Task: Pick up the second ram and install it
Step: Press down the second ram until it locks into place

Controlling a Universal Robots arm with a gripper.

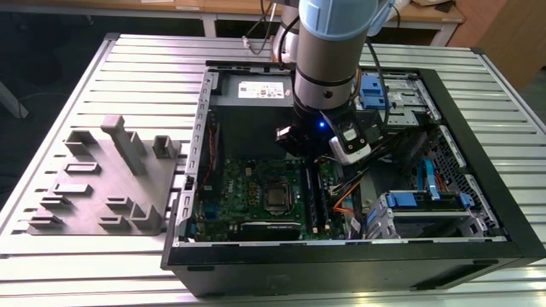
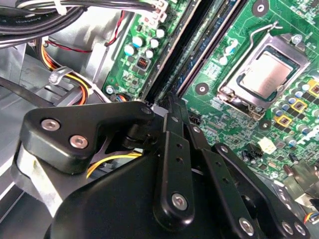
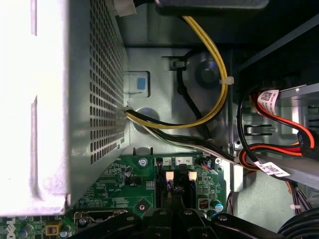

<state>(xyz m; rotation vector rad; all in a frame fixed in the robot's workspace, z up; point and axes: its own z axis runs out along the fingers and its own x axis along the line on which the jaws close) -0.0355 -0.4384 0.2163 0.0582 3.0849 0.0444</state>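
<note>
My gripper (image 1: 314,167) is low inside the open computer case (image 1: 477,153), over the far end of the memory slots on the green motherboard (image 1: 256,192). In both wrist views its black fingers (image 2: 172,124) are closed on each other next to a thin dark board standing edge-up in a slot. This is the second ram (image 2: 182,59), which runs away from the fingertips along the slot. In the first wrist view the gripper (image 3: 170,204) sits just short of the white slot latches (image 3: 169,175). How deep the stick sits cannot be told.
The processor socket (image 2: 264,74) lies beside the slots. Yellow, black and red cables (image 3: 214,89) run along the case wall, near a perforated metal box (image 3: 94,99). Blue drive latches (image 1: 371,89) sit at the back. A grey holder with upright slabs (image 1: 102,185) stands outside the case.
</note>
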